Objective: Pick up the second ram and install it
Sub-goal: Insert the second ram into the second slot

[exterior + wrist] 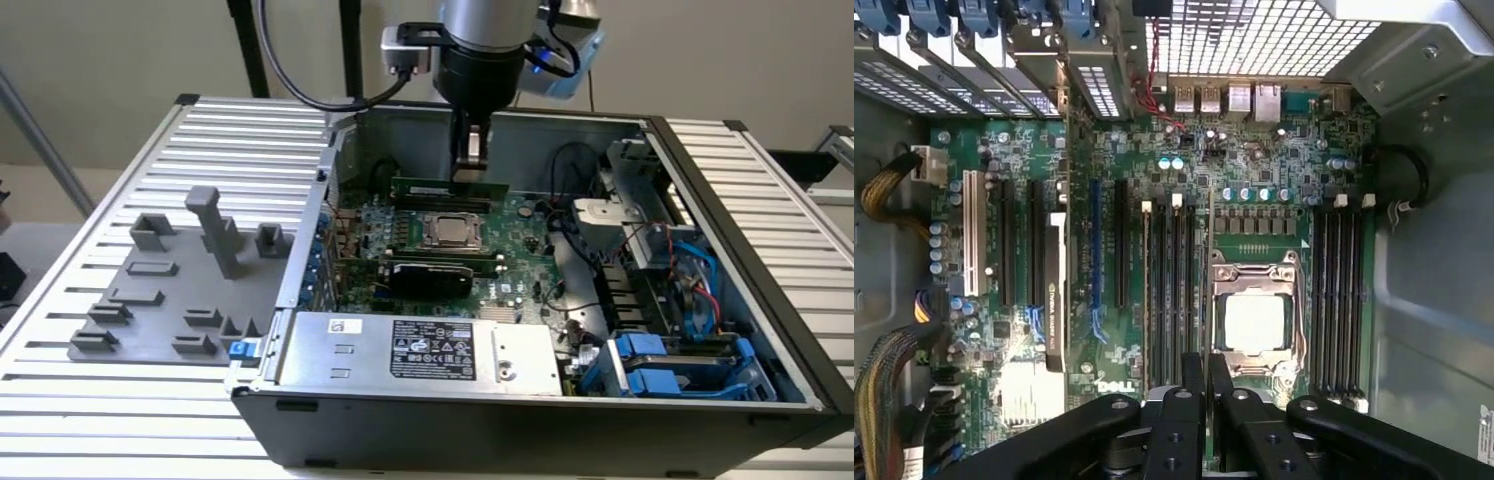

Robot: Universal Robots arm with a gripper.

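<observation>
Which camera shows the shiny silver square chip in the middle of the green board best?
The wrist view: it faces the silver chip straight on and close, so its whole square top shows. The exterior view shows the silver chip too, but farther off and at a slant.

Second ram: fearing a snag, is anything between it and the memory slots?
Nothing visible does. The slim dark green memory stick sits in the claw, right above the long black memory slots beside the silver processor socket.
</observation>
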